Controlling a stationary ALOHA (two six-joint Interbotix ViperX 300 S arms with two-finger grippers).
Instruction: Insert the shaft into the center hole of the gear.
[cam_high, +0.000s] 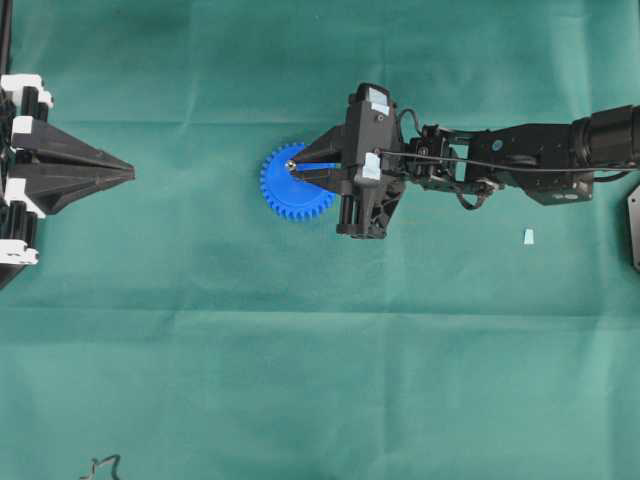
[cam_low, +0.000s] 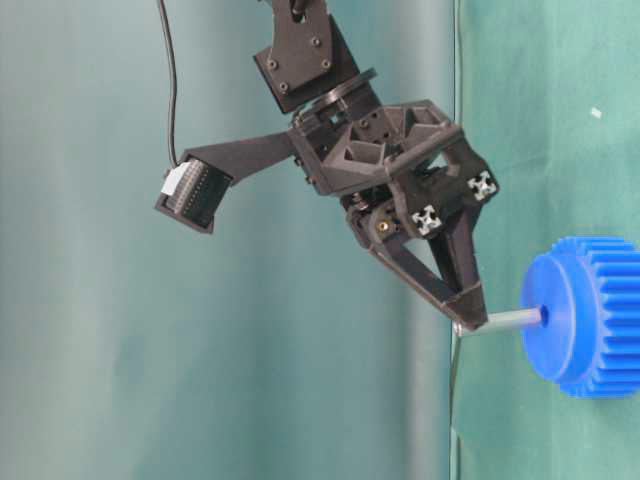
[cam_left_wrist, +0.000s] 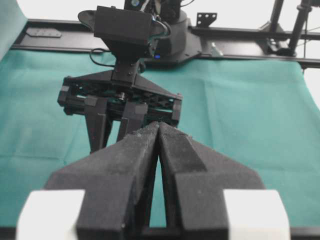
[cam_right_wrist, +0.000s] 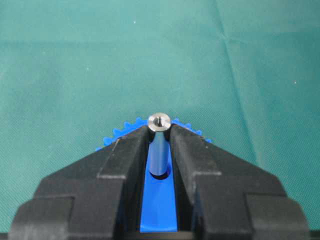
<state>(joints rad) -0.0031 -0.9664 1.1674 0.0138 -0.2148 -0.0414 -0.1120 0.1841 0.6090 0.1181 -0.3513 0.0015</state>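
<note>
R claw (cam_right_wrist: 160, 131) is clamped on the shaft (cam_right_wrist: 159, 145), pinched near its top end. The lower tip sits right at or just inside the center hole (cam_low: 543, 316) of the gear (cam_high: 291, 182), which lies flat on the tabletop (cam_high: 300, 380). Can't tell how deep it's gone. L claw (cam_left_wrist: 159, 131) is clenched w/ nothing in it, parked well apart. Risks, imo: pin slightly off-axis could jam; gear is loose, so side push could slide it; letting go early could tip the pin.
</note>
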